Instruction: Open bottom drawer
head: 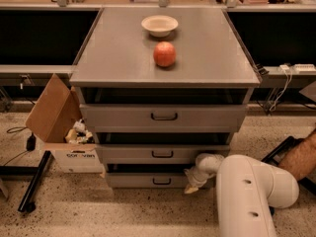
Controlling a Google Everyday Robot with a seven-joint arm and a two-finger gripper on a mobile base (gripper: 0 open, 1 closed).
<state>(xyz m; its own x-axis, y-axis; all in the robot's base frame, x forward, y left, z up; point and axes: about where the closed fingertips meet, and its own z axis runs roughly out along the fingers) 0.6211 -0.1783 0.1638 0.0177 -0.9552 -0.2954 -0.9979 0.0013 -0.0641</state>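
Three drawers in the grey metal cabinet; your target is the bottom drawer (143, 180), lowest of the stack, just above the floor. It has a flat grey front with a matte finish and a small dark loop handle (161, 181) at centre. A dark gap runs along the top edge of its front. The middle drawer (158, 153) has the same handle, and the top drawer (163, 116) has a taller front.

The gripper (191, 186) sits at the right end of the bottom drawer front, right of the handle and apart from it, pale tips pointing down toward the floor. You can't tell from this view whether it's released or clenched, or whether it touches the front.

The arm (247, 191) is a smooth, rounded white shell filling the lower right.

The worktop (118, 58) is flat grey sheet and carries a round red apple (164, 54) and, behind it, a shallow cream bowl (159, 25), the two apart. An open cardboard box (54, 115) stands beside the cabinet's left side on the speckled floor (98, 211).
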